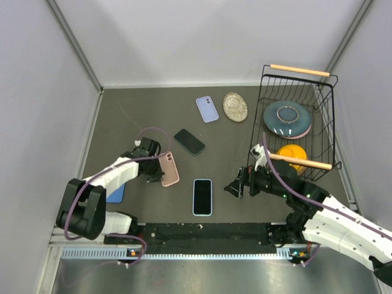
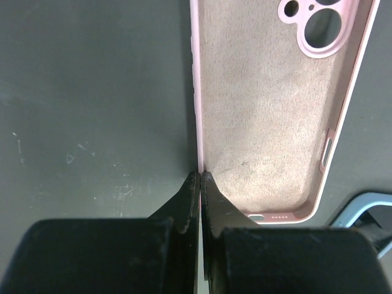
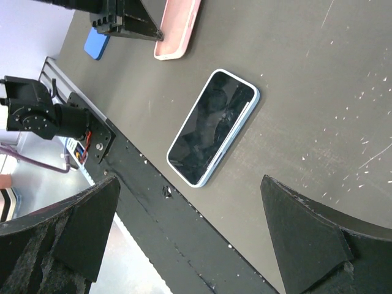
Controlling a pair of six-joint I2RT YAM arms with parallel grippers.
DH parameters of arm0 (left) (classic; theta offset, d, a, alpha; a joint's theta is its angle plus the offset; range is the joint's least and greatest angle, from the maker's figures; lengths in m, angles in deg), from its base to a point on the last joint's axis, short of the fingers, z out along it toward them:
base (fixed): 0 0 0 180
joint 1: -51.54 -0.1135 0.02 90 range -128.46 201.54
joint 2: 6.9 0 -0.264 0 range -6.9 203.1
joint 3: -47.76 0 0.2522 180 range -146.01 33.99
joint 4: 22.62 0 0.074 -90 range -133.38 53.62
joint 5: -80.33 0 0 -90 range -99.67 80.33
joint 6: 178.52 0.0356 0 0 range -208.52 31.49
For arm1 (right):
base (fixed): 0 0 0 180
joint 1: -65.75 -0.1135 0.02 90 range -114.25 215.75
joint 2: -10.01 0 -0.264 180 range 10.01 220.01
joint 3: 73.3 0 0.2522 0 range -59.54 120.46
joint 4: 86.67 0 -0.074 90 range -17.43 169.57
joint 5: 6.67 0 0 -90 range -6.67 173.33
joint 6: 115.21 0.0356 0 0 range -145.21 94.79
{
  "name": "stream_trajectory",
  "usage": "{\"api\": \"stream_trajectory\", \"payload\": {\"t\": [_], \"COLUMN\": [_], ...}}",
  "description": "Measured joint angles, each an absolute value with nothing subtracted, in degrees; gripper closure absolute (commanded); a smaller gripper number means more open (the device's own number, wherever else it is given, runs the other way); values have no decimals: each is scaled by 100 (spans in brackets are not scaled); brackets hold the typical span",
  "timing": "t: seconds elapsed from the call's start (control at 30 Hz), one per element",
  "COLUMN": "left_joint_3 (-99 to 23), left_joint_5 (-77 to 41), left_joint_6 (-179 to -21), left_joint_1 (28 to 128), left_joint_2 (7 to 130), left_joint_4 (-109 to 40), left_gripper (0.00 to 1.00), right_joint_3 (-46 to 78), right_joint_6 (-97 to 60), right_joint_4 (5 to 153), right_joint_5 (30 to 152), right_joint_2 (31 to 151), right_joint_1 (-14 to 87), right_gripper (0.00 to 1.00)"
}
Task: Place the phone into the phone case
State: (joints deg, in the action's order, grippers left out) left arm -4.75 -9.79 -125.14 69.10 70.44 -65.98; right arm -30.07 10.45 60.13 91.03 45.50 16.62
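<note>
The pink phone case (image 2: pixel 263 110) is showing a matt, felt-like lining inside a smooth, rubbery-looking rim. The phone (image 3: pixel 212 136) is gleaming, its glossy dark screen catching reflections (its pale blue edge looks satin). The table (image 2: pixel 92 122) is looking matt, dark and lightly scuffed. The wire basket (image 1: pixel 300 70) is showing black metal wire and bare wooden handles.

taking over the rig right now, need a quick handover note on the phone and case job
Left gripper: shut on the side wall of the pink case, open side up.
Right gripper: open, holding nothing, near the blue-rimmed phone.
That phone lies screen up, apart from the case; a dark phone lies farther back.
Done: case gripped. Left: pick up a phone and seat it in the case.
</note>
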Motion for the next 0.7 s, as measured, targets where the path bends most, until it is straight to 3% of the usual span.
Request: {"api": "stream_trajectory", "payload": {"t": [0.2, 0.3, 0.33, 0.37, 0.5, 0.57, 0.7], "left_joint_3": [-306, -304, -295, -269, -193, -193, -223], "left_joint_5": [-538, -404, -396, -426, -630, -741, -890], "left_joint_6": [-12664, -12697, -12713, -12741, -12793, -12785, -12732], "left_joint_1": [7415, 7509, 7524, 7535, 7616, 7634, 7634], "left_joint_2": [6887, 6880, 6870, 6856, 6496, 6094, 5331], "left_joint_4": [-6384, -6382, -6373, -6354, -6426, -6463, -6461], "left_gripper": [100, 79, 60, 51, 23, 17, 16], "right_joint_3": [-2755, -2572, -2504, -2401, -1947, -1695, -1092], "right_joint_6": [1082, 1082, 1080, 1075, 953, 828, 529], "right_joint_4": [5982, 5973, 5967, 5958, 5954, 5958, 5943], "right_joint_5": [9057, 9009, 8990, 8952, 8830, 8747, 8579], "right_joint_2": [4838, 4980, 5026, 5107, 5496, 5739, 6425], "right_joint_1": [1662, 1662, 1662, 1662, 1662, 1662, 1662], "right_gripper": [1, 2, 2, 2, 2, 2, 1]}}
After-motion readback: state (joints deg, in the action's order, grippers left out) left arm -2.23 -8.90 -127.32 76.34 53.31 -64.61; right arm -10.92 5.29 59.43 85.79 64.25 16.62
